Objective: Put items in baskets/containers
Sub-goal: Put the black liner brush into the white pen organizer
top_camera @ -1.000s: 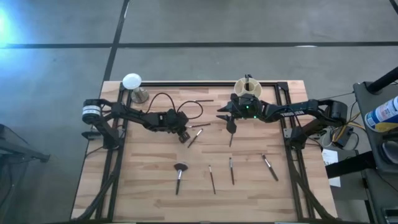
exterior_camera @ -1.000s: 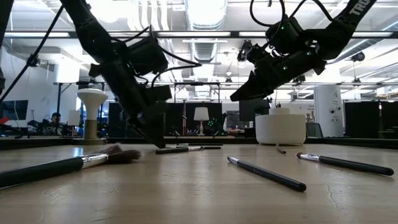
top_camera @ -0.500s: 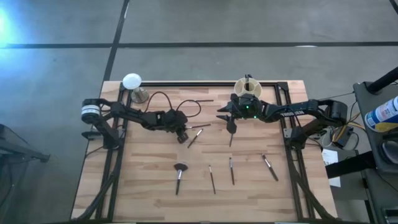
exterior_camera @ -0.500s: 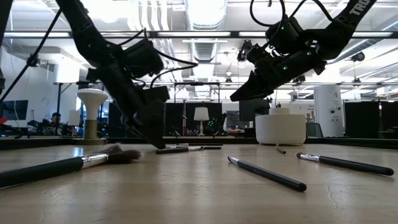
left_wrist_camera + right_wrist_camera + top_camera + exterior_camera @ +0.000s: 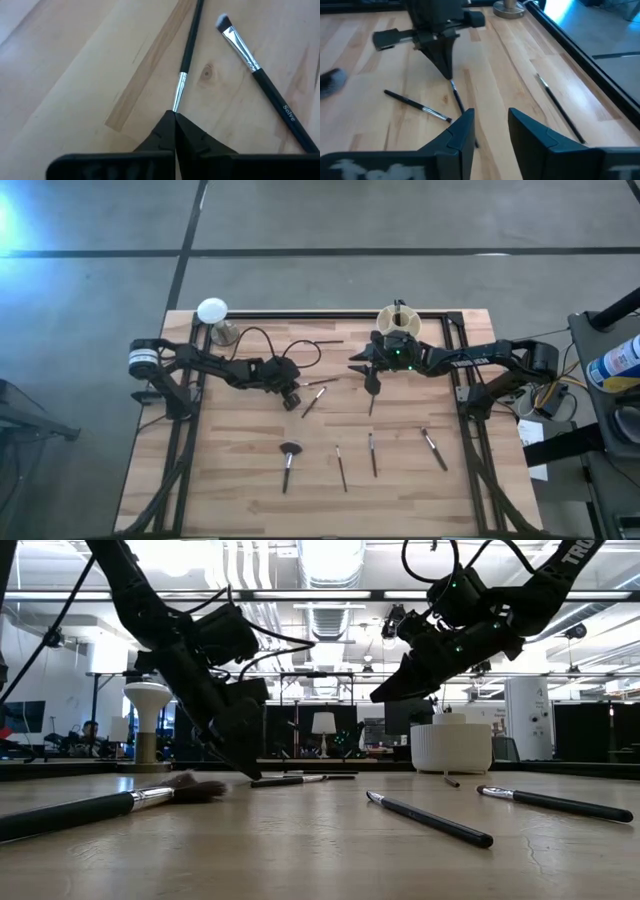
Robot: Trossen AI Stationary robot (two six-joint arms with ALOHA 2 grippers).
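On the table — left gripper point(image 5: 174, 116) pinching a brush point(image 5: 188, 55).

Cup point(image 5: 398, 319) w/ right arm point(image 5: 470, 360) alongside, most brushes point(image 5: 372, 454) well apart

light: bright, from ceiling lamps point(image 5: 330, 560) | glare: blue-white patch on floor point(image 5: 15, 220) | shadows: soft | blur: close fingers point(image 5: 465, 135) fuzzy

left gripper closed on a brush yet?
Yes. In the left wrist view the left gripper has its fingers pinched together on the tip of a thin brush lying on the table.
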